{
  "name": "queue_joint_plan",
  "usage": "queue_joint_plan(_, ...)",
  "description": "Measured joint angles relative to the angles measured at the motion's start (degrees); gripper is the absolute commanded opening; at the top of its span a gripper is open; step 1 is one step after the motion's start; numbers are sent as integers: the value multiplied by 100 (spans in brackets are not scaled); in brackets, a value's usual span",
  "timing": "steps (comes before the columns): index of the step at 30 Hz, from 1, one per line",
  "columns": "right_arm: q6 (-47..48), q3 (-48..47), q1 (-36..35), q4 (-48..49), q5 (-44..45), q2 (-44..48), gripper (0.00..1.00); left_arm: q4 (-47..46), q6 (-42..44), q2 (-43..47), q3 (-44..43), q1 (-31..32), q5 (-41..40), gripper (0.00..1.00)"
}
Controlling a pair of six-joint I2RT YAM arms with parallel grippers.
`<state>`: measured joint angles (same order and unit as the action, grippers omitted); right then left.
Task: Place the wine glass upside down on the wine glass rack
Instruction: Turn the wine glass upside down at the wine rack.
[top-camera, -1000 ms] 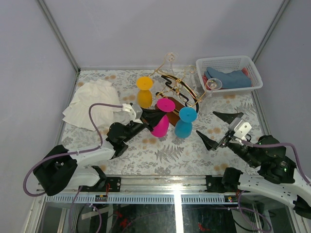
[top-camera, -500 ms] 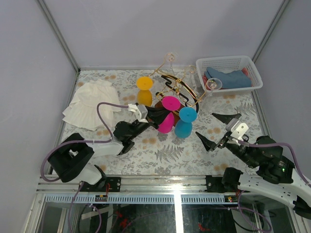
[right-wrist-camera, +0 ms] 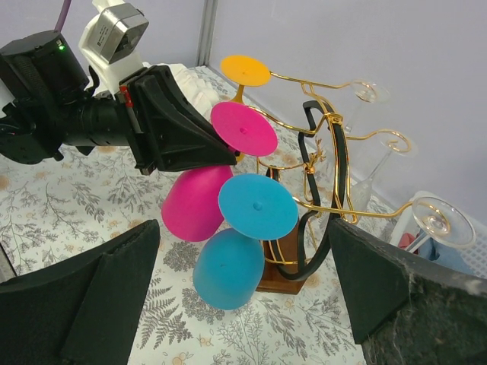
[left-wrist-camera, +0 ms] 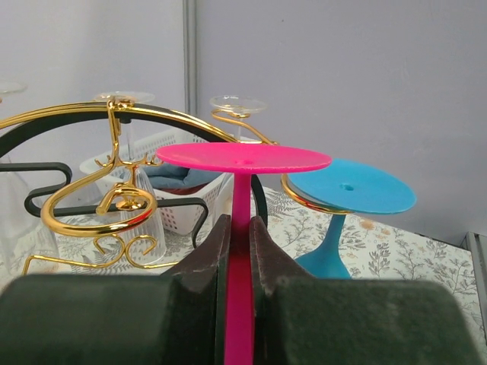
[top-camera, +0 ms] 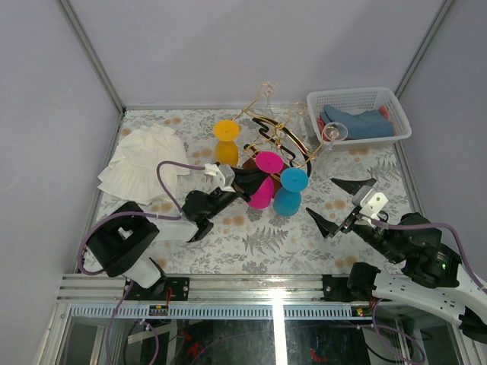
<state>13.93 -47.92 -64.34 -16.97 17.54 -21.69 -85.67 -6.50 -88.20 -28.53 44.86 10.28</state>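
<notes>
- The left claw [left-wrist-camera: 240, 228] is clamped on the stem of the pink wine glass [right-wrist-camera: 194, 204], its two fingers pressed against the stem from either side just under the foot.
- The pink wine glass is upside down, its flat foot on top and its bowl hanging below, tilted in the top view.
- It is held right at the wine glass rack [top-camera: 283, 138], on the rack's near-left side. Its foot is level with the curly gold arms, and whether the foot rests on an arm cannot be told.
- A blue glass [top-camera: 288, 199] hangs upside down just beside it to the right, its foot seated on a gold loop.
- An orange glass [top-camera: 226, 141] hangs upside down on the rack's far-left arm.
- A clear glass [top-camera: 333, 131] sits at the tip of the right-hand arm, near the white basket [top-camera: 358, 97].
- The right claw [top-camera: 323, 196] hovers over the bench [top-camera: 259, 243] to the right of the rack, its fingers spread wide apart and holding nothing.
- A folded white cloth [top-camera: 144, 163] lies at the bench's left side.
</notes>
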Motion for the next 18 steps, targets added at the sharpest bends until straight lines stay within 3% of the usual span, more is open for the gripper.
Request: queue_joint_plan(18, -7, 0, 0, -61, 0, 0, 99, -94, 15, -490, -376, -372, -164, 0)
